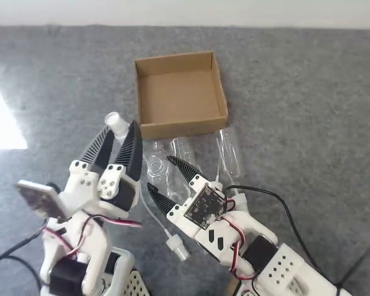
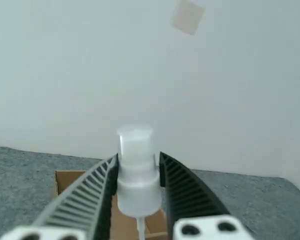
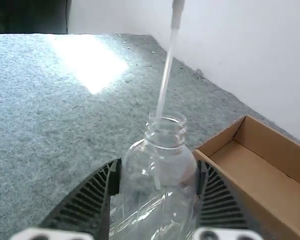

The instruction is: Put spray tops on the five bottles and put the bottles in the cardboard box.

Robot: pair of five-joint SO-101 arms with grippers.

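Note:
My left gripper (image 1: 121, 132) is shut on a white spray top (image 1: 117, 122), held up with its head (image 2: 136, 165) between the fingers. Its thin dip tube (image 3: 165, 80) hangs down into the neck of a clear bottle (image 3: 160, 175). My right gripper (image 1: 162, 174) is shut on that bottle (image 1: 157, 169) and holds it upright, just in front of the open cardboard box (image 1: 182, 128). Two more clear bottles (image 1: 182, 150) (image 1: 229, 152) lie on the carpet by the box's front wall. The box (image 3: 290, 145) has nothing in it.
A loose spray top (image 1: 177, 248) with its tube lies on the grey carpet between the two arm bases. A bright patch of light (image 1: 0, 120) falls on the carpet at the left. A black cable (image 1: 283, 206) runs beside the right arm.

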